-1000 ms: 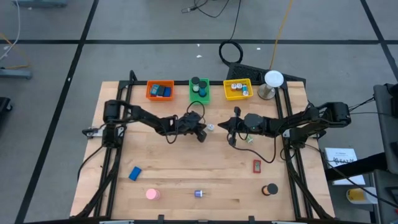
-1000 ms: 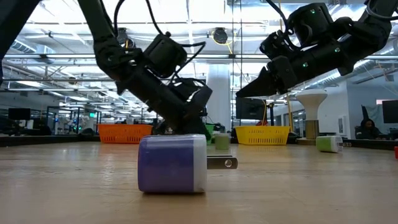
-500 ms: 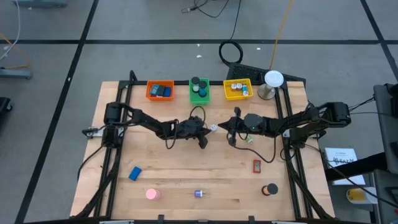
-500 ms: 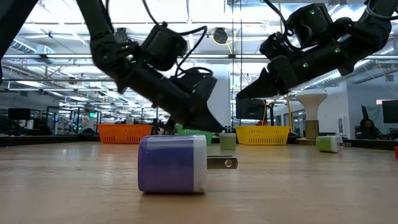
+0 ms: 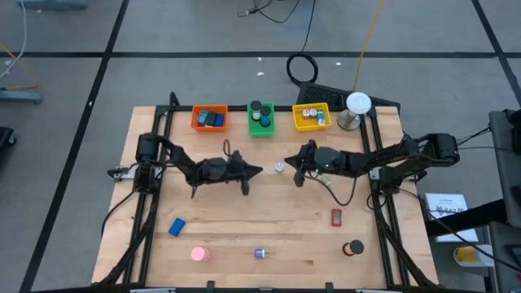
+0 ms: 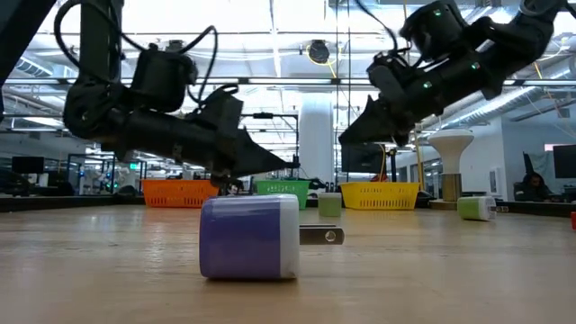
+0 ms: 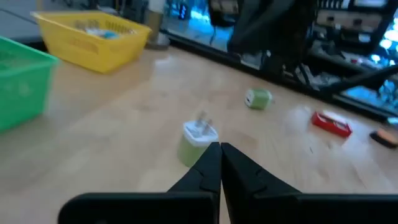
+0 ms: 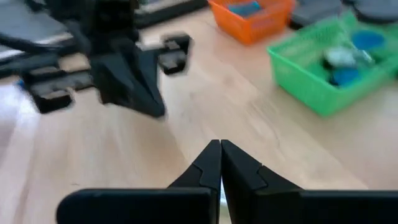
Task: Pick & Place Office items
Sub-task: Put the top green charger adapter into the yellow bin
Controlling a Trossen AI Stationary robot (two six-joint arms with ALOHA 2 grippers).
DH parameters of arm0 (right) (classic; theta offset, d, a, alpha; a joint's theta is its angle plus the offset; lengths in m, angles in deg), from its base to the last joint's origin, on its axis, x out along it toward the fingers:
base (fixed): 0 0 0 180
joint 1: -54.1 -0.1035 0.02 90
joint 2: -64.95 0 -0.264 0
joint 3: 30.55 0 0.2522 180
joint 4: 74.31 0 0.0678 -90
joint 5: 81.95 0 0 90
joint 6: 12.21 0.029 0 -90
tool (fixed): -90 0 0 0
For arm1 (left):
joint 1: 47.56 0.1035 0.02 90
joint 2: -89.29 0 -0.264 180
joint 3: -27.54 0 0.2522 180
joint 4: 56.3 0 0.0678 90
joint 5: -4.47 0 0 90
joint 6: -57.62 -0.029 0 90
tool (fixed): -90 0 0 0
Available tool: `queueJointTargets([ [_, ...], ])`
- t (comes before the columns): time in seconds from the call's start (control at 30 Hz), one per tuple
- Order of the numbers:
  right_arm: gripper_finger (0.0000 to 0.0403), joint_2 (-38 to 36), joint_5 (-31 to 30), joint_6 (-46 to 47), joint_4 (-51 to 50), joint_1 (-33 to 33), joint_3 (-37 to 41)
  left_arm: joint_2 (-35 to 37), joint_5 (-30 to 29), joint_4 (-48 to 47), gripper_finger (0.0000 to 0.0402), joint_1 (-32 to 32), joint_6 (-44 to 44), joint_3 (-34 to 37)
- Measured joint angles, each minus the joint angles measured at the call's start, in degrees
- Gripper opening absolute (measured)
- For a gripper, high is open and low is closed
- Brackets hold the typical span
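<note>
With both the left hand [image 5: 257, 170] and right hand [image 5: 286, 162] closed and empty, the small green plug [image 5: 279, 167] sits on the table [image 5: 244, 228] between them — either closed tip could knock it away.

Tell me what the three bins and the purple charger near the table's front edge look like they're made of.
The orange bin, green bin and yellow bin look like moulded plastic: bright uniform colour and slotted lattice walls. The purple charger seems smooth, slightly glossy plastic with a white face; its prong looks like shiny metal.
</note>
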Motion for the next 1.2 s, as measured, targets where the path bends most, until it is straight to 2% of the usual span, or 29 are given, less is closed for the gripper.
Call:
queueJointTargets([
  [0.17, 0.0005, 0.0, -0.4, 5.7, -18.1, 0.2, -7.8, 0.0, -0.1, 5.2, 0.0012, 1.4, -1.3, 2.5],
  [0.33, 0.0007, 0.0, -0.1, 10.4, -35.9, 2.2, -15.6, 0.0, -0.9, 4.9, 0.0003, 1.4, -4.4, 2.3],
  [0.43, 0.0027, 0.7, 1.6, 12.8, -48.3, 4.2, -20.0, 0.0, -1.0, 3.9, 0.0012, 1.0, -5.0, 2.1],
  [0.5, 0.0051, 2.5, 3.7, 15.5, -53.2, 5.3, -22.6, 0.0, -0.9, 3.9, 0.0021, 1.0, -5.1, 1.9],
  [0.7, 0.0143, 9.6, 9.0, 16.2, -56.3, 5.2, -30.2, 0.0, -0.6, 3.7, 0.0032, 1.0, -4.7, 1.9],
  [0.9, 0.0217, 19.3, 8.9, 14.0, -65.6, 4.9, -41.4, 0.0, -0.5, 3.0, 0.0033, 1.0, -4.7, 1.9],
  [1.03, 0.0244, 25.2, 9.1, 10.7, -67.3, 4.5, -46.6, 0.0, -0.5, 3.0, 0.0033, 1.0, -4.7, 1.9],
  [1.2, 0.025, 29.5, 9.0, 8.6, -68.3, 4.3, -49.5, 0.0, -0.5, 2.6, 0.0033, 1.0, -5.1, 1.9],
])
